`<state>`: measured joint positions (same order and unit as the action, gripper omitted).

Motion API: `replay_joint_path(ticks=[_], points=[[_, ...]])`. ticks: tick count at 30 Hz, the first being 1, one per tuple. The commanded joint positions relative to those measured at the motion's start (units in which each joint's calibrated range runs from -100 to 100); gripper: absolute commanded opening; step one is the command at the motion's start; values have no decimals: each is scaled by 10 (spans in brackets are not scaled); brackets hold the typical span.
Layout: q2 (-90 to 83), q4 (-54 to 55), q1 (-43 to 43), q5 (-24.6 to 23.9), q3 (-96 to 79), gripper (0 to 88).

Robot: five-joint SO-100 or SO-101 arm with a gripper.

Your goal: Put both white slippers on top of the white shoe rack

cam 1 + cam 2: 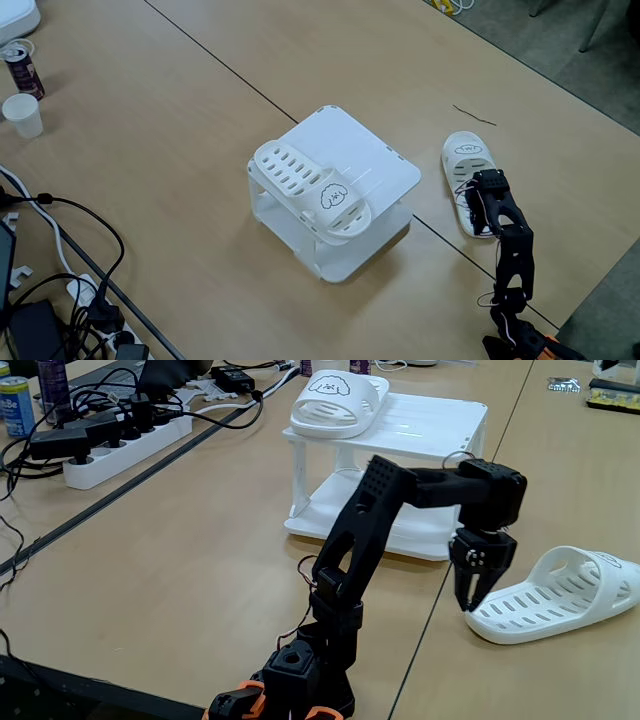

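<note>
The black arm [505, 250] covers the near end of the white rubber slipper on the table [468, 160] in one fixed view. The arm's orange-and-black base [285, 695] is cut off by the lower edge. The blue can [14, 405] carries print too small to read.

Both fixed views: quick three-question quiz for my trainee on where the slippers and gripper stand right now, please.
1. True or false: one white rubber slide slipper already lies on the flat top of the white plastic boxy shoe rack.
2. Where is the second white rubber slipper? A) on the rack's lower shelf B) on the wooden table beside the rack C) in a person's hand
3. Fill in: the black two-finger gripper points down at the ____ end of the second slipper.

Key: 1 true; 2 B; 3 heel, with the fingers shut and not holding it.
</note>
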<state>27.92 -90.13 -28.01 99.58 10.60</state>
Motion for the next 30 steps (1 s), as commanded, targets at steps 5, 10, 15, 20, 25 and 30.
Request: replay_joint_path(ticks=[5,10,15,20,25,30], points=[[-195,-19,2,4,-109,7],[-227,-17,-14,4,45,7],[-162,18,-18,4,184,7],[-37,107,-37,4,275,7],[28,126,-41,4,362,7],[28,132,-37,4,381,15]])
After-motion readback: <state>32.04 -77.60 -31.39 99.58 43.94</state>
